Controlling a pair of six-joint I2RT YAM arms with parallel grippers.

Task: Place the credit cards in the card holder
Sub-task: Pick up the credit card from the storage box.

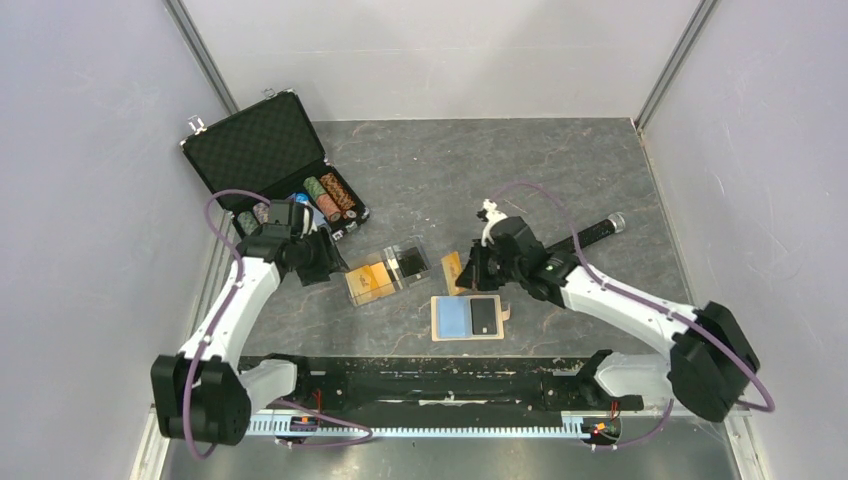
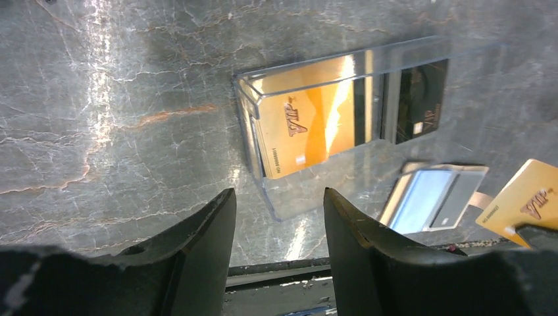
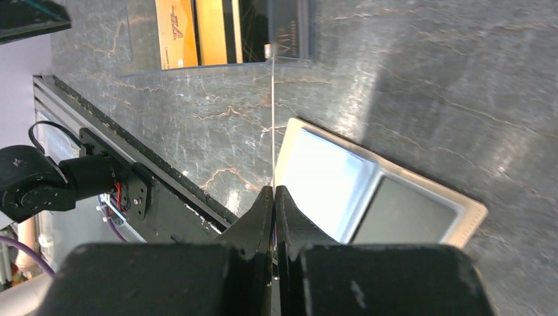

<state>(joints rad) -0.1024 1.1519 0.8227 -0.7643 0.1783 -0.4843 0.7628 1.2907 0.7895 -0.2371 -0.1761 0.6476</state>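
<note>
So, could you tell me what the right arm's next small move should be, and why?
Probably lower the right end effector toward the holder, steering the gold card into the light blue pocket. The end effector is shut on that card, held edge-on, and the holder lies open right beside it with that pocket looking free.

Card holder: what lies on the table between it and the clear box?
Bare table between card holder and clear box, in the right wrist view; the right gripper holds a card edge-on above.
</note>
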